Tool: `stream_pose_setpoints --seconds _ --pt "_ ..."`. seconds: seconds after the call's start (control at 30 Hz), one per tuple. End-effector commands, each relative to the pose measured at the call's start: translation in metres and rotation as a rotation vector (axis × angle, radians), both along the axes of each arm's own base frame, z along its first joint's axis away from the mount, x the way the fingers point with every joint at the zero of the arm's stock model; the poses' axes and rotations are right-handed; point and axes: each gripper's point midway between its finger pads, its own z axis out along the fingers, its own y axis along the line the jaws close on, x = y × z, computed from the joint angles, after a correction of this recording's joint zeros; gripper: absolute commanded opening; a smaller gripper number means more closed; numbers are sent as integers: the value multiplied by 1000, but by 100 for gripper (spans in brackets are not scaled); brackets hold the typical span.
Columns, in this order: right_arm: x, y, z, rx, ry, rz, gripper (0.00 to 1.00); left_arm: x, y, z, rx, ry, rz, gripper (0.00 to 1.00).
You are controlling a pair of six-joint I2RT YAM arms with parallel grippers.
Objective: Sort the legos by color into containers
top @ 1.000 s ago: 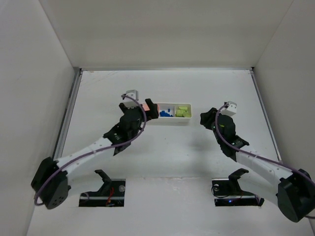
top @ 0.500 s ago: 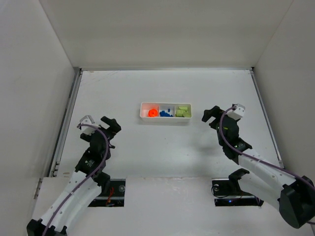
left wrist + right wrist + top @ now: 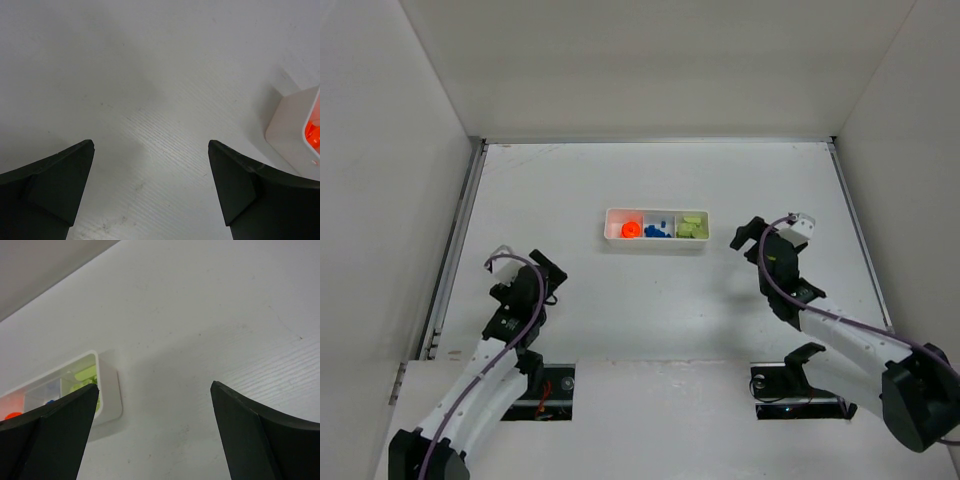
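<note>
- The left jaws are hanging spread and empty over the surface (image 3: 165, 75), with the tray (image 3: 656, 213) sitting well off to their right (only a corner showing).
- The right jaws are gaping too, empty, near the tray's green end.
- Orange legos (image 3: 631, 230), blue legos (image 3: 657, 231) and green legos (image 3: 692, 228) are lying in separate compartments.

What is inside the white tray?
The tray holds orange pieces in its left compartment, blue pieces in the middle, light-green pieces on the right. Anything beneath them is hidden.
</note>
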Motion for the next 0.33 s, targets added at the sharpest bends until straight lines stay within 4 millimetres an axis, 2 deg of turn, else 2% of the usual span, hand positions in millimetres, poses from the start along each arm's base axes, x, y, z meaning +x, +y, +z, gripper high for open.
stream_pose_setpoints --seconds 0.0,0.1,0.3 --pt "8 -2 0 -1 -8 -32 100 4 -1 -3 -30 -27 15 100" --pt "14 1 -12 -20 25 -36 100 3 7 -7 -7 1 47 100" --pt "23 3 -28 -72 53 -87 100 8 15 0 13 35 67 100"
